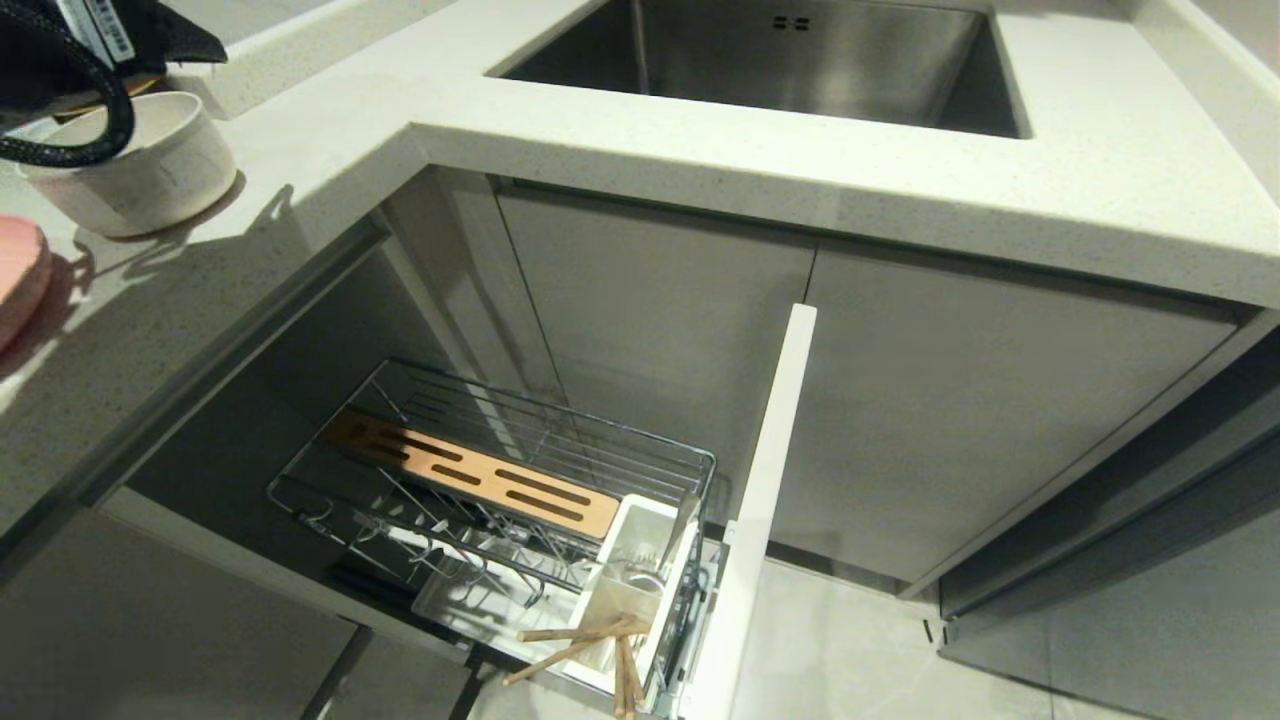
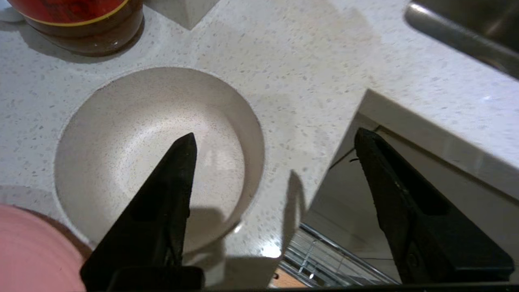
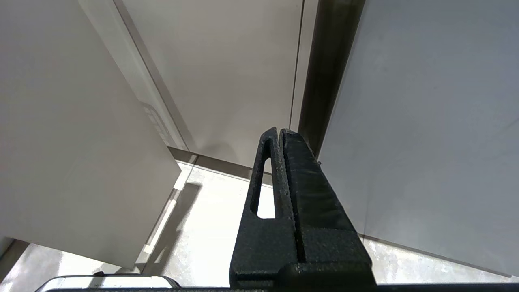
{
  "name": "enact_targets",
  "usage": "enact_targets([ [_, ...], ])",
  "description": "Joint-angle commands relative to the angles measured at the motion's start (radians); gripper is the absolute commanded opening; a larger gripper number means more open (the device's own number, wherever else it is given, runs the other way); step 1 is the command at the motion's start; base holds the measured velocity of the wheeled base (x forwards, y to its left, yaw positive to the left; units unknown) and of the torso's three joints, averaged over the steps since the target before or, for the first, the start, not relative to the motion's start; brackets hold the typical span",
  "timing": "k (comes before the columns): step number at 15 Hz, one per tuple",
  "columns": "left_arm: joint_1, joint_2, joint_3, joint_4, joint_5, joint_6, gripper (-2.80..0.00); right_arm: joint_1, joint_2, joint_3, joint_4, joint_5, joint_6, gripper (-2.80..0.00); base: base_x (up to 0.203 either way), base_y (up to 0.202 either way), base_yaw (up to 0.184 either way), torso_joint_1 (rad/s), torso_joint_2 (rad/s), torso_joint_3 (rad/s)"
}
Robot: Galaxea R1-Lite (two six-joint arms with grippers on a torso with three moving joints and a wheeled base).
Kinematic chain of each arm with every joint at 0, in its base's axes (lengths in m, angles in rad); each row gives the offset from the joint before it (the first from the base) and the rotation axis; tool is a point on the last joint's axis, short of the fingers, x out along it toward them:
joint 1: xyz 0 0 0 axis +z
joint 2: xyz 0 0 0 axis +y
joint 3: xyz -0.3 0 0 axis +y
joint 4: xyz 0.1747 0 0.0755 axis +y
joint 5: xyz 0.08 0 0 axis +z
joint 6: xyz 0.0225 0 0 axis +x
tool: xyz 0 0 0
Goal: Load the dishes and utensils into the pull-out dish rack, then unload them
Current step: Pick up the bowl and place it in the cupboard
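Bowl sits on the countertop under the left gripper, whose jaws are spread and empty. Beside it lies the pink plate. Chopsticks stand in the pull-out rack; both dishes await loading. Right gripper hangs clenched by the cabinets.

A speckled white counter holds a steel sink. Below it are grey cabinet doors and a pale tiled floor.

No lettering, label or number is readable anywhere.
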Motion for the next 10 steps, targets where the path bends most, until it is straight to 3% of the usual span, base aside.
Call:
enact_targets([
  [1,0.029,0.060,-0.008,0.002,0.002,0.015,0.00,0.000,0.001,0.027,-0.001,0.001,0.000,-2.80,0.000,0.000,0.000,0.000,0.00,0.000],
  [10,0.044,0.114,-0.018,0.001,0.002,0.042,0.00,0.000,0.001,0.027,-0.001,0.000,0.000,-2.80,0.000,0.000,0.000,0.000,0.00,0.000],
])
